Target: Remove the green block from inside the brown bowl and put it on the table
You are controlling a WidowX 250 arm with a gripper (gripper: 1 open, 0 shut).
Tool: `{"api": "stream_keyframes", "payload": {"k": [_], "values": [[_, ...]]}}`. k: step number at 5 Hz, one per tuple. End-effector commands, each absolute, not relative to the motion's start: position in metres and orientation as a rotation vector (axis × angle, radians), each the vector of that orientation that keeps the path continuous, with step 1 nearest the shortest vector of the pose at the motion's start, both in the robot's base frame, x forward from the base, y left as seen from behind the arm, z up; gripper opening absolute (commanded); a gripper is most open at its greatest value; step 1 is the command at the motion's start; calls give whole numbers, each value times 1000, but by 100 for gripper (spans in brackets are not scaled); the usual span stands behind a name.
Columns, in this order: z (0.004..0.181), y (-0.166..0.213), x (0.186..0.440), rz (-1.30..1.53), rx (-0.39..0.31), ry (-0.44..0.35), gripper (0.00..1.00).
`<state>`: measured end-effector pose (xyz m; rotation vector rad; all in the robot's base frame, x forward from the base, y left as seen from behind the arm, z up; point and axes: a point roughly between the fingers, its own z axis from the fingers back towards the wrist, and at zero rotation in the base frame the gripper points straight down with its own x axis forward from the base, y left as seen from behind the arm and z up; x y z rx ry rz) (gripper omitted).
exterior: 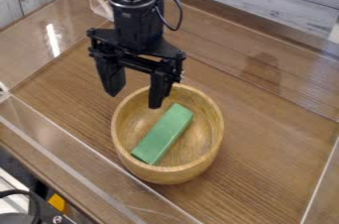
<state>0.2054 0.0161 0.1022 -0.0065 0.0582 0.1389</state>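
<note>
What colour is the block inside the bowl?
The block is plain green. It shows best in the camera view.
</note>
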Motion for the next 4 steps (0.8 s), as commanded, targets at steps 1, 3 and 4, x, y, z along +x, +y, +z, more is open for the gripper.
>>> {"api": "stream_keyframes", "payload": {"k": [1,3,4], "values": [[102,13,210,134,-1,34,100],[89,34,204,209,0,25,100],[84,29,204,203,2,17,100]]}}
